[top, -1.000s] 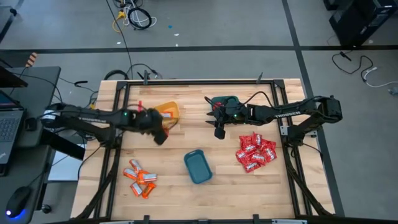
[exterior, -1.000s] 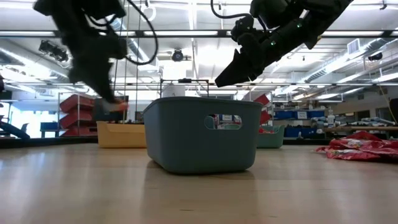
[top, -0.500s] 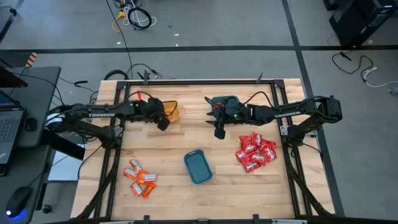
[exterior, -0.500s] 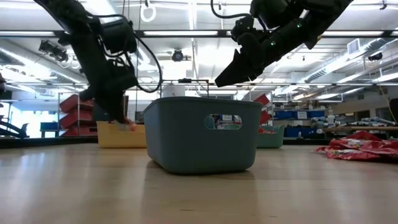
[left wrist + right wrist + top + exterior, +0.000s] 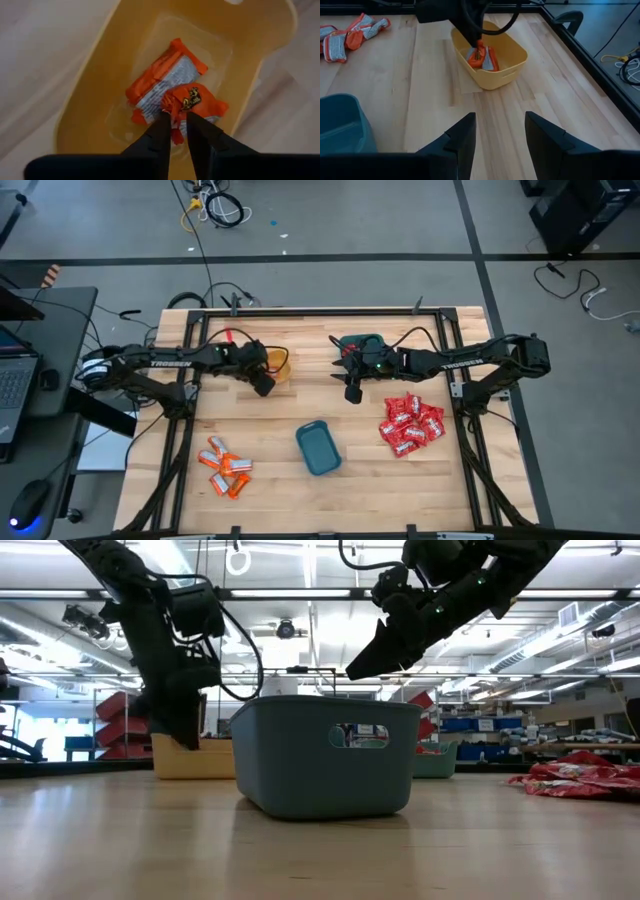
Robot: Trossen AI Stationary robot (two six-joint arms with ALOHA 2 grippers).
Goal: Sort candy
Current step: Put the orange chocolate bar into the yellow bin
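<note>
Robotics lab: strip lights (image 5: pixel 300 595), storage shelves (image 5: pixel 125 725), floor cables (image 5: pixel 215 205).

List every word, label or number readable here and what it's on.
None reads clearly.
Lettering on both dark arms: too small.
Sticker on the teal plastic bin: blurred.
Dark print on the orange-and-white candy packet in the left end effector: unreadable.
White marks on the red candy packets: too small.

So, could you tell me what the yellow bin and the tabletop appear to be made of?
Yellow bin: probably moulded plastic, smooth, slightly glossy, with rounded corners and a thin rim.
Tabletop: apparently wood, pale planks with visible grain and seams, faint sheen in the low view.
</note>
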